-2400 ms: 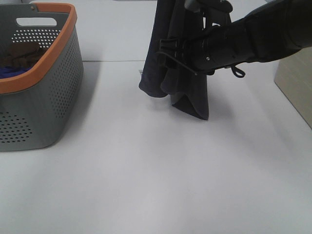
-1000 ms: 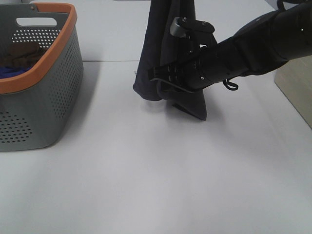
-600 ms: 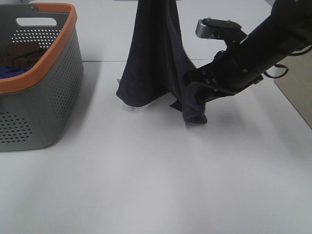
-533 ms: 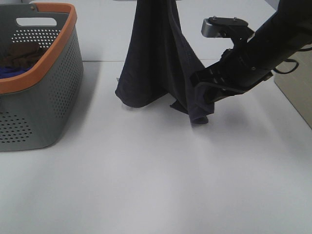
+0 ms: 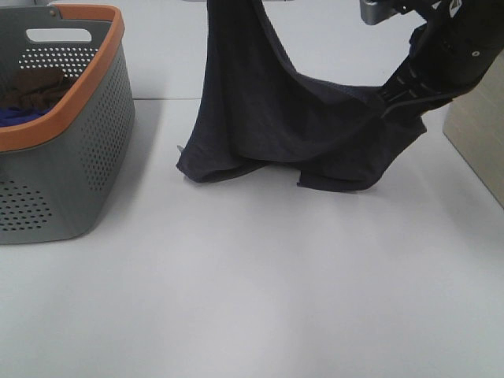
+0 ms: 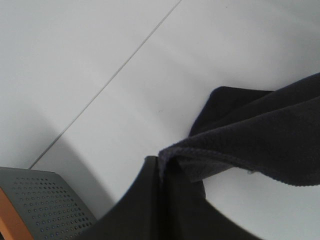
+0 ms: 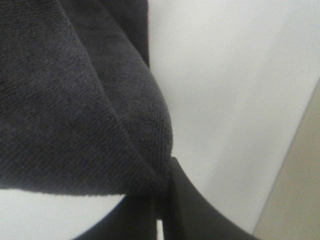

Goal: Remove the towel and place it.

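Note:
The dark charcoal towel (image 5: 268,118) hangs spread between my two grippers, and its lower folds touch the white table. Its top corner runs out of the top edge of the exterior view, where the left gripper is out of sight. In the left wrist view my left gripper (image 6: 161,172) is shut on a hemmed towel (image 6: 250,140) edge. My right gripper (image 5: 396,93) is shut on the towel's other corner at the upper right. In the right wrist view my right gripper (image 7: 161,195) is pinching the cloth (image 7: 75,100).
A grey perforated basket (image 5: 87,118) with an orange rim stands at the left and holds a blue cloth (image 5: 16,116) and a brown cloth (image 5: 35,85). A beige block (image 5: 476,142) sits at the right edge. A seam line crosses the table behind the towel.
My right gripper closed on the towel's lower corner and pulled it right and up. The towel went from a hanging bundle to a wide spread; its top shifted left.

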Robot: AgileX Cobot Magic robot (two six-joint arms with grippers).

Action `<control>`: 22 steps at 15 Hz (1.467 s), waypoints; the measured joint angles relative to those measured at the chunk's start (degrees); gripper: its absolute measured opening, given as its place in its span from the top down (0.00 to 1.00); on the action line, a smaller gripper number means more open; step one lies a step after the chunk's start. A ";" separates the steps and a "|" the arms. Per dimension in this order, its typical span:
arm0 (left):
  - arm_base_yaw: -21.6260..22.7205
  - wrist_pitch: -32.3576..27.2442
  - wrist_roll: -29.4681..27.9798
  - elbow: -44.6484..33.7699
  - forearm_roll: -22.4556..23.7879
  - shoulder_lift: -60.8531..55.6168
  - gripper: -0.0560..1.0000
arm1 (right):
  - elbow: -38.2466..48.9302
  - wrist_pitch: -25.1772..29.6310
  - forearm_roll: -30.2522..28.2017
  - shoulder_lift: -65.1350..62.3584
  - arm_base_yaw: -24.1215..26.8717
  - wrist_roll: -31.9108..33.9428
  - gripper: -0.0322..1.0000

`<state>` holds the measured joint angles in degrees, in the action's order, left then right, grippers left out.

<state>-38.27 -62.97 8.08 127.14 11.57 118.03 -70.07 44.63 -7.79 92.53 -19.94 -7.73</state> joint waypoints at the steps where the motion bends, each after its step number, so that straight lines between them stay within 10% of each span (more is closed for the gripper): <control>1: 0.40 2.35 -2.75 0.00 0.52 0.11 0.95 | -1.26 -0.06 -2.46 0.00 0.00 0.00 0.97; 7: 8.65 21.08 -11.52 0.00 0.97 5.56 0.95 | -10.71 -18.51 -13.87 2.81 0.00 0.00 0.97; 14: 13.81 45.78 -15.01 0.00 8.77 9.34 0.95 | -28.93 -27.44 -21.49 20.28 1.43 1.09 0.97; 19: 13.52 44.86 -15.13 0.00 10.20 14.67 0.95 | -33.98 -31.28 -21.26 26.36 5.84 1.72 0.97; 22: 10.71 35.12 -9.28 0.00 8.19 15.76 0.95 | -31.74 -17.30 -13.75 26.93 6.02 1.83 0.97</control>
<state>-27.56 -27.85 -1.20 127.14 19.77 133.79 -101.81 27.33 -21.54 119.46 -13.92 -5.90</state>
